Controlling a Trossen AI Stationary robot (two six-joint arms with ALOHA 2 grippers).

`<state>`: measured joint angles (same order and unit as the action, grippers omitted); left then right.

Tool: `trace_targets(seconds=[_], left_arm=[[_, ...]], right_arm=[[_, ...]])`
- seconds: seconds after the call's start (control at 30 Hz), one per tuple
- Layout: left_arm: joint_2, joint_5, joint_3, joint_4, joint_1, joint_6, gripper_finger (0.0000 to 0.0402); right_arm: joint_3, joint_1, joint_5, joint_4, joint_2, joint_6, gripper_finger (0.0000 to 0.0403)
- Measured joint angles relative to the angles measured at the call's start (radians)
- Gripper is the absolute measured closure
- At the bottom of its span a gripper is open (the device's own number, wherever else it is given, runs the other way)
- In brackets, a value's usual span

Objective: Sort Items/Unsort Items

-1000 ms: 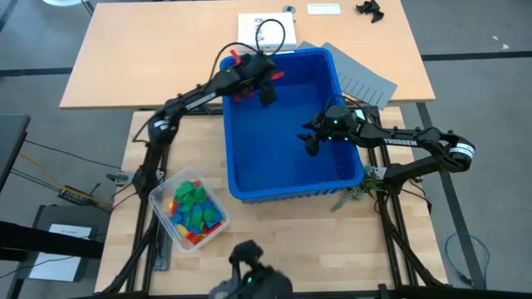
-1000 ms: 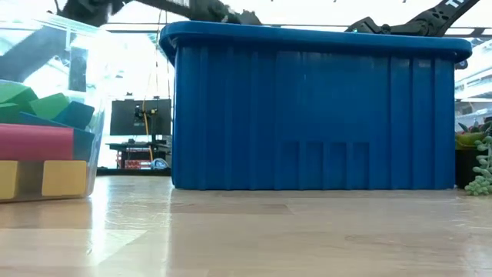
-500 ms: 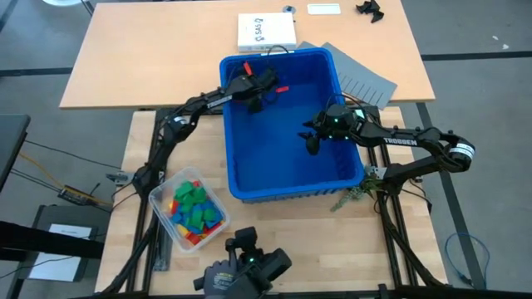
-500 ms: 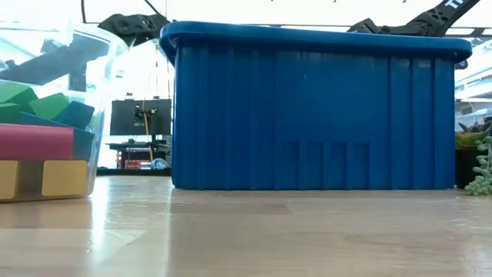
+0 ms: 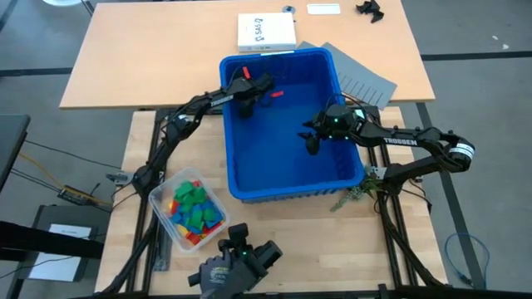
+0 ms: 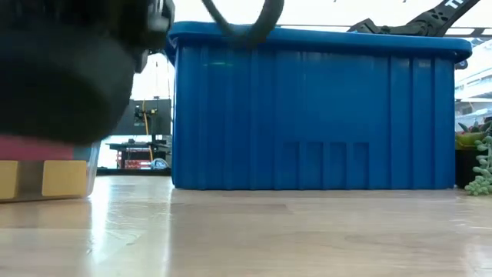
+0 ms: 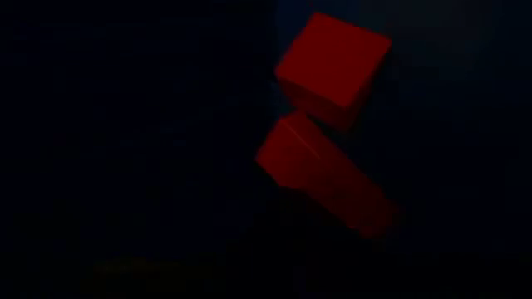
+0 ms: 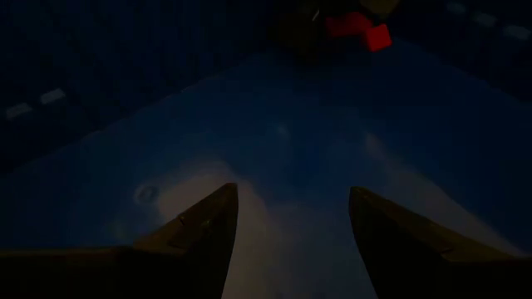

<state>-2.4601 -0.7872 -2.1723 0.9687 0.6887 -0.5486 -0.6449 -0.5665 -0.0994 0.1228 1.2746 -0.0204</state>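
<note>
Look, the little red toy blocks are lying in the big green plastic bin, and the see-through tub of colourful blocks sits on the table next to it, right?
Almost. The big plastic bin is blue, not green, as the high view shows. The rest holds: the little red toy blocks lie inside it, and the see-through tub of colourful blocks sits on the table beside it.

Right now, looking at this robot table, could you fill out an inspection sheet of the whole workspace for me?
Surface: light wooden table, bare at front.
Job's things: red toy blocks in large blue plastic bin; mixed coloured blocks in clear plastic tub.
Clutter: grey slotted sheets, white box.
Grippers: left gripper shut, in bin near red blocks; right gripper open, empty, in bin.
Cables: black cable left of table.
Surroundings: second tan table; gloved hand at front edge.
</note>
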Motion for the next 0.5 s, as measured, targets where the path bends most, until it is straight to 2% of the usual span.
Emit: trace_targets(seconds=[0.13, 0.2, 0.33, 0.4, 0.5], left_arm=[[-0.024, 0.03, 0.0, 0.004, 0.019, 0.003, 0.0383], [-0.026, 0.085, -0.003, 0.019, 0.019, 0.006, 0.0383], [-0.026, 0.115, -0.008, 0.028, 0.005, 0.006, 0.0389], [-0.03, 0.135, -0.033, 0.039, -0.014, 0.006, 0.0391], [-0.036, 0.221, -0.094, 0.064, -0.051, 0.005, 0.0392]], right_arm=[[0.0, 0.0, 0.0, -0.001, 0.0, 0.0, 0.0174], [0.0, 0.001, 0.0, -0.008, 0.0, 0.0, 0.0174], [0.0, 0.001, -0.001, -0.012, 0.0, 0.0, 0.0174], [0.0, 0.001, -0.002, -0.009, -0.001, 0.0, 0.0174], [0.0, 0.001, 0.0, -0.014, -0.001, 0.0, 0.0174]])
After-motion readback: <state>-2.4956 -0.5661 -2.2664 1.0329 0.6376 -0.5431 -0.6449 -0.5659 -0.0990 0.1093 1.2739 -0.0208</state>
